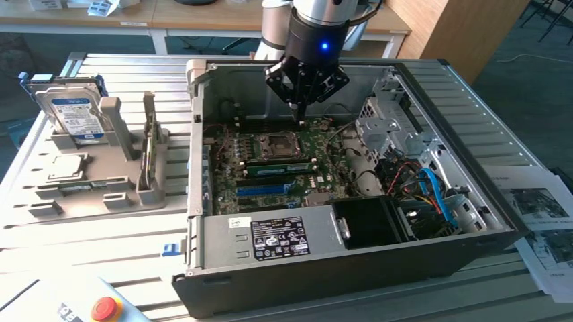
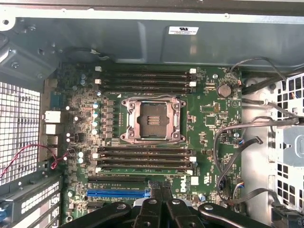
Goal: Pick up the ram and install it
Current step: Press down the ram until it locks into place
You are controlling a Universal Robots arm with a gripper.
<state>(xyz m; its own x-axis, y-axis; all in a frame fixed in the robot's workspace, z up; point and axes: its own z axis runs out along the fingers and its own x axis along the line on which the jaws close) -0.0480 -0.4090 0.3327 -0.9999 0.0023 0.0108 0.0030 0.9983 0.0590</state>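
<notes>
Your gripper hangs inside the open computer case, over the far part of the motherboard, its fingers pressed together with nothing between them. In the wrist view the closed fingertips sit over the board's edge by the long blue slot. The ram lies seated flat in one of the memory slots just on the near side of the CPU socket, a green strip running across the board; in the wrist view no green stick stands out, with the slots in that bank and the bank on the socket's opposite side showing dark. Around you things are tight: the drive cage stands on the exterior view's right, with grey cables draped onto the board's edge and blue and red cables bundled nearer the power supply. The case wall closes off the exterior view's left. Outside the case, on the table, a grey fixture holds an upright hard drive and a small chip-like part. A red stop button sits at the near edge.
</notes>
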